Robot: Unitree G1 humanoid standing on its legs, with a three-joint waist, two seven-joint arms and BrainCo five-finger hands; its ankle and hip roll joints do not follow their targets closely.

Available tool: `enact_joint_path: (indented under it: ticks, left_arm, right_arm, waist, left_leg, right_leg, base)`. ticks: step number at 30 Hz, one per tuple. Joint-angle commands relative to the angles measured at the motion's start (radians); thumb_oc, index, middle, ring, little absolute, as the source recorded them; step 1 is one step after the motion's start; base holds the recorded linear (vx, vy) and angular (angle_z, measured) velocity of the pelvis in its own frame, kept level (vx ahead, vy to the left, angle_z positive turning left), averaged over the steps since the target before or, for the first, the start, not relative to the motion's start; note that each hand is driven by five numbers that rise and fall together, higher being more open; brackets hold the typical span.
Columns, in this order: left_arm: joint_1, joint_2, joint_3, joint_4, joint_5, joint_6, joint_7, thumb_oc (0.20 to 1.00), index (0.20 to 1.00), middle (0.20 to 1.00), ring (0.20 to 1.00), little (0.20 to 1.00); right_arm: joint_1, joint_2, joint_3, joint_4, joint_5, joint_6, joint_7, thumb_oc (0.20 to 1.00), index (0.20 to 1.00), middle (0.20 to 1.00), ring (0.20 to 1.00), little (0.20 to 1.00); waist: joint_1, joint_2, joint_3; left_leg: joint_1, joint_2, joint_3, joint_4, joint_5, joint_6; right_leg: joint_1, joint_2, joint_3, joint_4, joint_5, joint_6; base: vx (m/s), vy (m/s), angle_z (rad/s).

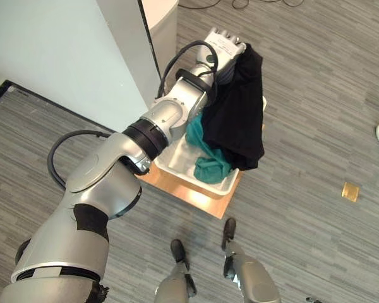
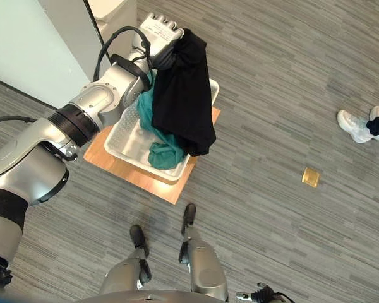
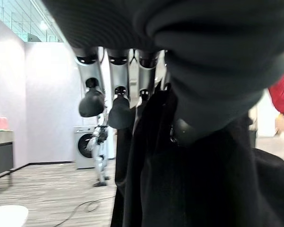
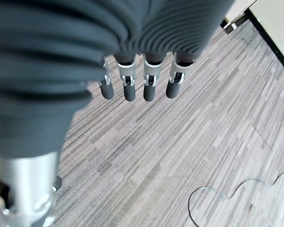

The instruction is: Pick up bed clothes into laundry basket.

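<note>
A black garment (image 1: 237,120) hangs from my left hand (image 1: 224,47), which is held high over the far end of a white laundry basket (image 1: 170,161). Its lower part drapes over the basket's right side and rim. In the left wrist view the black cloth (image 3: 189,179) falls beside the thumb and the fingers (image 3: 109,80), which pinch it. A teal cloth (image 1: 211,165) lies crumpled inside the basket, partly under the black garment. My right hand (image 4: 150,87) hangs over bare floor with straight fingers, holding nothing.
The basket rests on a small wooden table (image 1: 189,192) on grey striped floor. A pale wall panel (image 1: 63,57) stands to the left. A person's white shoe (image 2: 354,123) is at the right, and a small brass floor plate (image 1: 350,191) lies nearby.
</note>
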Motion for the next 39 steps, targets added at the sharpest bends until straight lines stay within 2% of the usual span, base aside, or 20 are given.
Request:
enact_joint_path:
  ticks: [1,11,12,14,15,16,29,32,33,35,38,39]
  left_arm:
    - [-0.215,-0.058,0.009,0.117,0.060,-0.001,0.055,0.200,0.200,0.200,0.200,0.200]
    - [-0.243,-0.017,-0.048,0.074,0.091,-0.017,0.043,0.200,0.200,0.200,0.200,0.200]
    - [-0.256,-0.007,-0.058,0.074,0.089,-0.019,0.041,0.200,0.200,0.200,0.200,0.200]
    - [-0.263,0.010,-0.064,0.075,0.083,-0.020,0.047,0.200,0.200,0.200,0.200,0.200]
    - [-0.269,0.019,-0.065,0.074,0.084,-0.019,0.050,0.200,0.200,0.200,0.200,0.200]
    - [-0.300,0.040,-0.083,0.079,0.082,-0.024,0.058,0.200,0.200,0.200,0.200,0.200]
    - [-0.392,0.097,-0.129,0.065,0.062,-0.019,0.078,0.200,0.200,0.200,0.200,0.200]
    - [-0.335,0.095,-0.086,0.041,0.040,-0.014,0.090,0.200,0.200,0.200,0.200,0.200]
    - [-0.298,0.084,-0.055,0.036,0.023,-0.012,0.099,0.200,0.200,0.200,0.200,0.200]
    - [-0.218,0.068,0.011,-0.003,-0.005,-0.013,0.109,0.200,0.200,0.200,0.200,0.200]
    - [-0.059,0.015,0.124,-0.107,-0.046,-0.020,0.112,0.200,0.200,0.200,0.200,0.200]
    - [0.040,-0.039,0.160,-0.141,-0.042,-0.033,0.097,0.200,0.200,0.200,0.200,0.200]
  right_arm:
    - [0.006,-0.067,0.021,0.044,0.015,0.009,-0.010,1.000,1.000,1.000,1.000,1.000]
    - [0.019,-0.068,0.040,0.039,-0.007,0.006,-0.007,1.000,1.000,1.000,1.000,1.000]
    - [0.024,-0.070,0.042,0.036,-0.009,0.005,-0.008,1.000,1.000,1.000,1.000,1.000]
    - [0.024,-0.070,0.043,0.038,-0.008,0.004,-0.006,1.000,1.000,1.000,1.000,1.000]
    - [0.026,-0.072,0.042,0.037,-0.008,0.003,-0.007,1.000,1.000,1.000,1.000,1.000]
    - [0.032,-0.075,0.040,0.032,-0.007,-0.004,-0.008,1.000,1.000,1.000,1.000,1.000]
    - [0.035,-0.071,0.036,0.009,-0.006,-0.015,-0.021,1.000,1.000,1.000,1.000,1.000]
    - [0.030,-0.064,0.038,0.002,0.000,-0.015,-0.026,1.000,1.000,1.000,1.000,1.000]
    - [0.026,-0.059,0.039,-0.001,0.000,-0.016,-0.029,1.000,1.000,1.000,1.000,1.000]
    - [0.029,-0.057,0.041,-0.010,-0.001,-0.017,-0.031,1.000,1.000,1.000,1.000,1.000]
    - [0.040,-0.044,0.039,-0.019,-0.008,-0.016,-0.031,1.000,1.000,1.000,1.000,1.000]
    - [0.045,-0.037,0.034,-0.023,-0.008,-0.018,-0.031,1.000,1.000,1.000,1.000,1.000]
  waist:
    - [0.032,0.016,-0.010]
    - [0.047,0.003,-0.017]
    - [0.047,0.006,-0.022]
    - [0.049,0.004,-0.022]
    - [0.049,0.001,-0.018]
    - [0.046,0.006,-0.027]
    - [0.031,0.015,-0.014]
    - [0.033,0.013,0.000]
    - [0.034,0.007,0.010]
    - [0.038,0.008,0.017]
    - [0.052,0.010,0.032]
    - [0.060,0.009,0.039]
  left_leg:
    - [-0.034,0.076,0.016,0.003,-0.029,-0.042]
    - [-0.013,0.073,0.023,0.003,-0.037,-0.038]
    - [-0.003,0.079,0.013,0.003,-0.061,-0.045]
    - [-0.003,0.078,0.012,0.003,-0.063,-0.045]
    - [-0.012,0.074,0.021,0.003,-0.040,-0.037]
    - [-0.005,0.076,0.007,0.003,-0.066,-0.042]
    - [-0.031,0.071,0.001,0.003,-0.066,-0.037]
    - [-0.040,0.069,-0.003,0.003,-0.065,-0.035]
    - [-0.053,0.064,0.006,0.003,-0.040,-0.027]
    - [-0.058,0.064,0.004,0.003,-0.041,-0.025]
    - [-0.062,0.060,-0.004,0.003,-0.041,-0.024]
    - [-0.061,0.058,-0.014,0.003,-0.041,-0.023]
  right_leg:
    - [0.143,-0.085,-0.095,0.014,-0.149,0.169]
    - [0.176,-0.084,-0.113,0.014,-0.143,0.177]
    - [0.186,-0.079,-0.105,0.014,-0.158,0.186]
    - [0.187,-0.079,-0.105,0.014,-0.154,0.188]
    - [0.179,-0.083,-0.114,0.014,-0.139,0.180]
    - [0.187,-0.083,-0.105,0.014,-0.154,0.191]
    - [0.158,-0.096,-0.093,0.014,-0.134,0.201]
    - [0.153,-0.097,-0.091,0.014,-0.130,0.200]
    - [0.141,-0.102,-0.099,0.014,-0.117,0.190]
    - [0.135,-0.105,-0.099,0.014,-0.120,0.188]
    - [0.135,-0.106,-0.100,0.014,-0.127,0.181]
    - [0.138,-0.107,-0.102,0.014,-0.129,0.177]
  base:
    - [0.01,0.040,0.06]
    - [0.01,0.026,0.05]
    - [0.08,0.021,-0.01]
    - [0.01,0.015,0.00]
    - [0.01,0.046,0.01]
    - [0.01,0.041,0.01]
    - [0.02,0.028,0.01]
    - [-0.03,0.007,0.00]
    - [-0.09,0.017,0.00]
    - [-0.04,0.007,0.00]
    - [0.00,0.000,0.00]
    - [0.00,0.000,0.00]
